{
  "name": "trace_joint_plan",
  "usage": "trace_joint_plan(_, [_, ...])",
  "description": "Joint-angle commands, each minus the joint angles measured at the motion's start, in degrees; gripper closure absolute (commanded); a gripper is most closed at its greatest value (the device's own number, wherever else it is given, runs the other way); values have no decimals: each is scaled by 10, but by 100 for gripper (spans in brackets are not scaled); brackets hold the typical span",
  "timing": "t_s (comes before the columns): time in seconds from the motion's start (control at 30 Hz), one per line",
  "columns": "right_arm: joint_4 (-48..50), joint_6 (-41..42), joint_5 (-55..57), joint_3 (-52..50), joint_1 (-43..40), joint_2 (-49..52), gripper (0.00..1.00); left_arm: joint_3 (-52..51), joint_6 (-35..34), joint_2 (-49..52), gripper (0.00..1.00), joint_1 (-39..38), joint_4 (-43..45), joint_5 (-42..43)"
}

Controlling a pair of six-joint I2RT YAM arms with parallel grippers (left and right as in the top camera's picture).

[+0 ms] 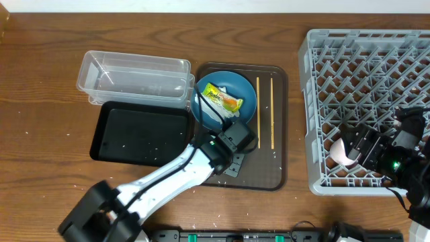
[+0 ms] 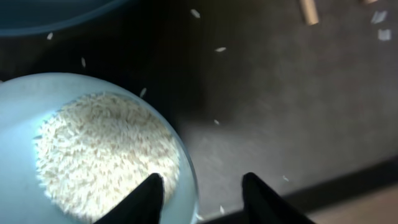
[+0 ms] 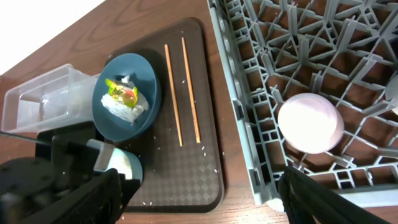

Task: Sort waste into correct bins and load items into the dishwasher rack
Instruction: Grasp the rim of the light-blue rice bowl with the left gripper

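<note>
Left gripper hangs low over the brown serving tray, its jaws apart and straddling the rim of the light blue bowl without closing on it: one finger is over the rice inside, the other outside. Near the bowl on the same tray lie the dark blue plate, carrying the snack wrapper and tissue, and two chopsticks side by side. Right gripper, jaws wide apart and empty, hovers over the dishwasher rack near the pink cup resting inside it.

Tool astride rice-filled bowl rim
</note>
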Motion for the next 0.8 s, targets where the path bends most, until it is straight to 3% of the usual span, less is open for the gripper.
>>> trace_joint_plan(0.0, [-2,-12,0,4,7,-1,20,-4,-18,15,64,-1,8,-33])
trace_joint_plan(0.17, [-2,-12,0,5,7,-1,20,-4,-25,31,73,-1,11,-37])
trace_joint_plan(0.3, [-2,-12,0,5,7,-1,21,-4,-40,38,94,-3,11,-33])
trace_joint_plan(0.57, [-2,-12,0,5,7,-1,21,2,-40,10,94,-4,12,9])
trace_joint_plan(0.77, [-1,-12,0,5,7,-1,21,23,-40,-69,94,-4,-17,18])
